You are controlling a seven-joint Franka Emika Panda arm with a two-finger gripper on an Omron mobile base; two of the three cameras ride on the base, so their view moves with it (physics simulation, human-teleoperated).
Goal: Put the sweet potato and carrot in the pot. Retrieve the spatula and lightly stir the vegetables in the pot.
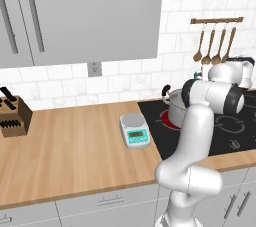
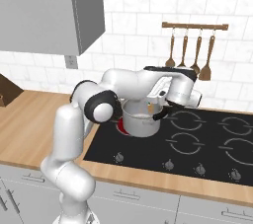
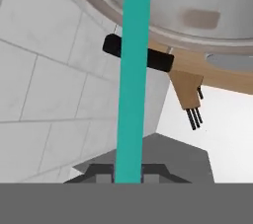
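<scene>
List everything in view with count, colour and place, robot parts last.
pot: one, shiny steel with black handles, on the cooktop's left burner.
spatula: one, teal handle, running from the pincer into the pot.
kitchen scale: one, white and teal, on the counter left of the cooktop.
knife block: one, brown, far left of the counter.
wooden utensils: four, brown, hanging on a wall rail above the cooktop.
cooktop: one, black, set into the wooden counter.
wall cabinets: grey, above the counter.
pincer: one, dark tips, shut on the spatula handle over the pot.
</scene>
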